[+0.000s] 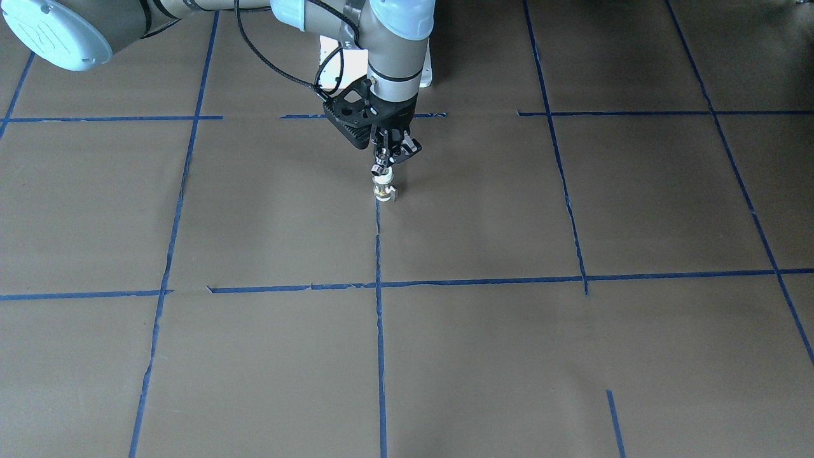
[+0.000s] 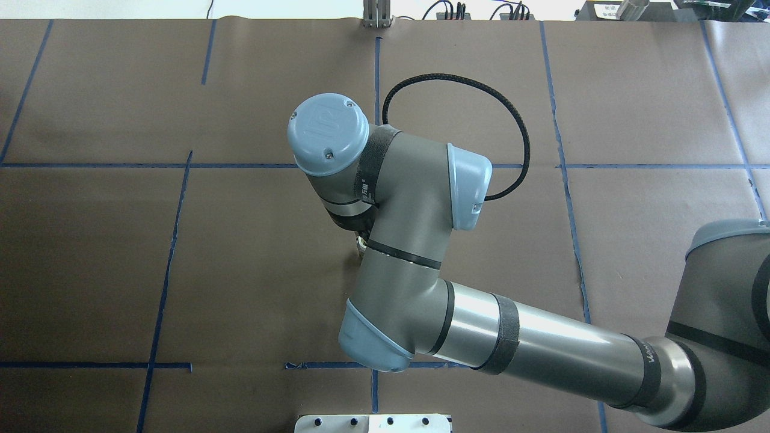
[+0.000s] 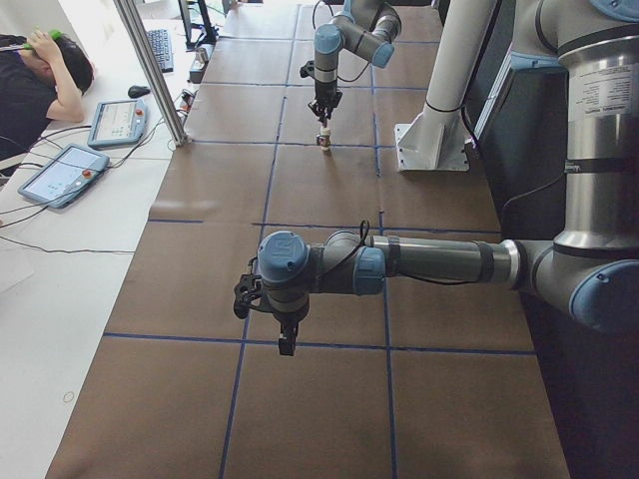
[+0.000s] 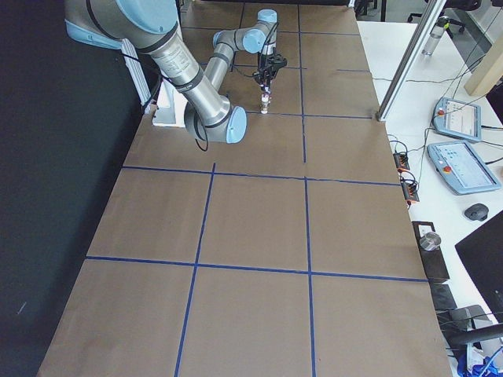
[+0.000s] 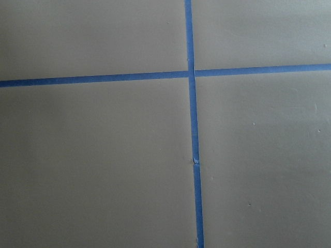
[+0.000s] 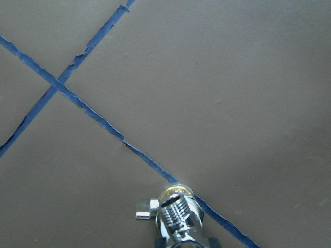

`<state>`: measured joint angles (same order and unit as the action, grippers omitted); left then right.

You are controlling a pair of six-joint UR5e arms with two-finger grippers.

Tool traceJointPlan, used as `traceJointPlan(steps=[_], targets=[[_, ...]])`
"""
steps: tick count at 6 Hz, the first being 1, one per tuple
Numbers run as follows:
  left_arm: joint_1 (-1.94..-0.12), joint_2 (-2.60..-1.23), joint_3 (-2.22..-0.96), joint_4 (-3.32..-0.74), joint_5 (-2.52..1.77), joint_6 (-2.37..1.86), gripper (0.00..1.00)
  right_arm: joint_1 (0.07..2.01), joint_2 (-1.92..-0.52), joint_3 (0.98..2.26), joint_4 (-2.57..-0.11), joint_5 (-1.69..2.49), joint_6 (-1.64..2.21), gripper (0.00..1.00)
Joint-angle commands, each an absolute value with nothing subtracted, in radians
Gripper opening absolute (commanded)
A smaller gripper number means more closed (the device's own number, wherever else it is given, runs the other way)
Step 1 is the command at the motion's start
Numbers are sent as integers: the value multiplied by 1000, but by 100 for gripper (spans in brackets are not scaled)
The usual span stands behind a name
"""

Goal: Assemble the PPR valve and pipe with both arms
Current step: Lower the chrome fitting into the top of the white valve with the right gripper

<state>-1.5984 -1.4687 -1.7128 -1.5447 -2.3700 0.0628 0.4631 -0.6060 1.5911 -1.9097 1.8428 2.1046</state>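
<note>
The PPR valve (image 1: 383, 189) stands upright on the brown table, white ends with a brass middle and a small side tab (image 6: 145, 211). My right gripper (image 1: 383, 160) points straight down over it and is shut on the chrome pipe (image 1: 379, 169), which it holds right on top of the valve. I cannot tell whether they are joined. The pipe fills the bottom edge of the right wrist view (image 6: 178, 222). In the overhead view the right arm hides nearly all of this. My left gripper (image 3: 287, 344) hangs empty-looking above bare table far from the valve. I cannot tell whether it is open or shut.
Blue tape lines (image 1: 378, 286) divide the brown table cover into squares. The white pedestal base (image 3: 439, 120) stands at the robot's side of the table. A metal post (image 3: 150, 70), tablets and an operator (image 3: 40, 80) are beyond the far edge.
</note>
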Motion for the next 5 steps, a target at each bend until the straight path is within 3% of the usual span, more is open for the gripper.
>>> traceJointPlan(steps=[1,5], targets=[[-1598,-1470,-1712,-1545,-2370,63,100,459,-607,1592,-1908,1842,2105,3],[-1598,-1470,-1709,-1545,-2370,63,100,454,-614,1589,-1904,1841,2103,3]])
